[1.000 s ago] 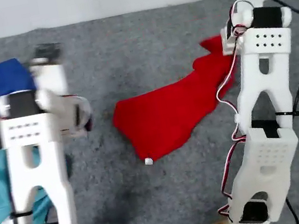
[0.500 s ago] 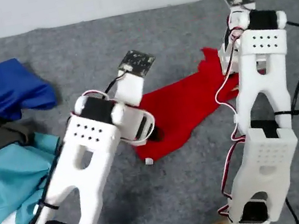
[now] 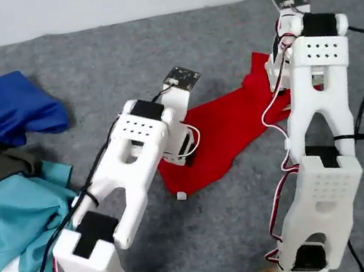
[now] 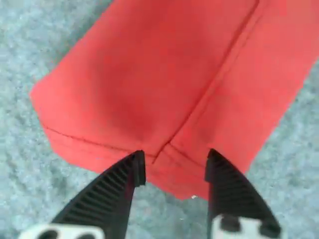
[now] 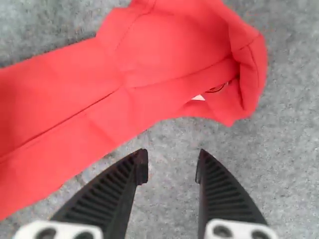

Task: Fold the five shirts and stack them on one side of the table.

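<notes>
2 grippers (image 4: 173,162) (image 5: 171,167) at red shirt's (image 3: 230,127) ends

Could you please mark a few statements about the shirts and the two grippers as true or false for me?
1. The red shirt lies on the grey table, apart from the other shirts. True.
2. The left gripper is shut on the red shirt. False: its jaws stand open over the shirt's hem.
3. The right gripper is open near the red shirt's collar end. True.
4. The blue shirt lies folded on top of the red shirt. False: it is crumpled in the pile at the table's side, near the teal shirt.
</notes>
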Robot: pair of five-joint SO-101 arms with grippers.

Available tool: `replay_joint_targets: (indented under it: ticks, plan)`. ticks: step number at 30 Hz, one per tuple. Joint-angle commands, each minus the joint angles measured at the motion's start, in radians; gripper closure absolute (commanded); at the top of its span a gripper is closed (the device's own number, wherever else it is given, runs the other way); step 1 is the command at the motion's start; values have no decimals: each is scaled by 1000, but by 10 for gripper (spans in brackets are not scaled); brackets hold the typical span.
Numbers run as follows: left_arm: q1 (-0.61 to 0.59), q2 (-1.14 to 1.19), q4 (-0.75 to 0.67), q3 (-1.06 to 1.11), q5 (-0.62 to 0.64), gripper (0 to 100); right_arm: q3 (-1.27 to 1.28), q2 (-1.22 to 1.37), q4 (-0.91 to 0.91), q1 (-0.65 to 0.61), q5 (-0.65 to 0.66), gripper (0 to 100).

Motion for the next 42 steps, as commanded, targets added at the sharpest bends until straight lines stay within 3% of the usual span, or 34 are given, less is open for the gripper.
replay_joint_targets:
  ticks: [1,15,21,35,38,42]
  plan:
    - [-5,3,-6,-41,0,815,-5,-5,41,-7,9,837]
    - [0,12,6,-33,2,824,-3,-5,41,-4,8,837]
    - [68,14,-51,28,-2,988,-3,-5,41,-2,8,837]
    - [69,5,-77,67,-2,981,-2,-5,41,-2,8,837]
    - [64,11,-14,19,-2,975,-2,-4,41,-4,8,837]
    - [64,12,104,-77,-2,880,-2,-4,41,-5,8,837]
